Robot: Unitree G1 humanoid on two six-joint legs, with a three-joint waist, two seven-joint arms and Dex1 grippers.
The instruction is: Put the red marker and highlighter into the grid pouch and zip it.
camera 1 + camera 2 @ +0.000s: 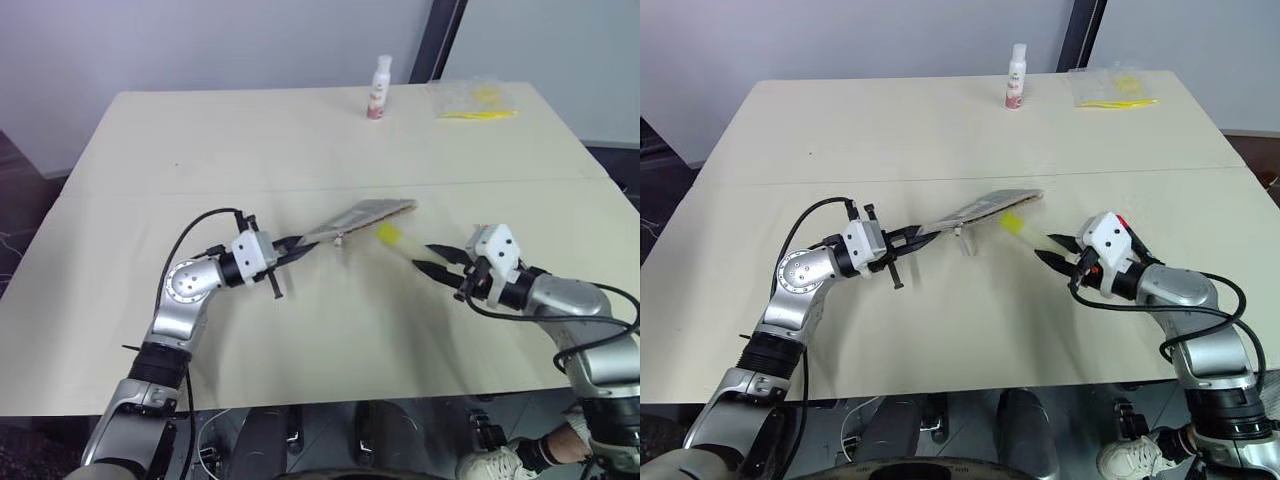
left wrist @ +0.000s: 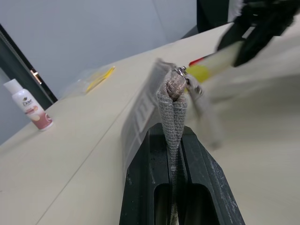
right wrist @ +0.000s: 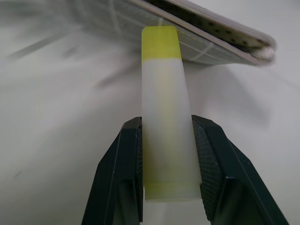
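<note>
Grey fabric with a white grid — the grid pouch [image 1: 362, 217] — sits at the centre of the left eye view, lifted off the table [image 1: 300, 150] and tilted, one end clamped in the left gripper [image 1: 296, 247], whose fingers are closed tight on it. Right of centre, the right gripper [image 1: 437, 262] is closed on the pale barrel of the highlighter [image 1: 395, 240]; the yellow cap points up-left at the pouch's raised end, just beside it. At the top of the frame stand a small white bottle [image 1: 378, 88] and a clear plastic bag [image 1: 472, 100].

Right eye view: same layout.

Left wrist view: both black fingers [image 2: 140, 178] pinch the pouch edge at lower centre. The highlighter's cap lies close to the pouch's far end, with a red tip — possibly the red marker [image 2: 200, 60] — just behind it.

Right wrist view: the highlighter stands between the black fingers [image 3: 122, 173], cap near the pouch's open, dotted-lined mouth.
</note>
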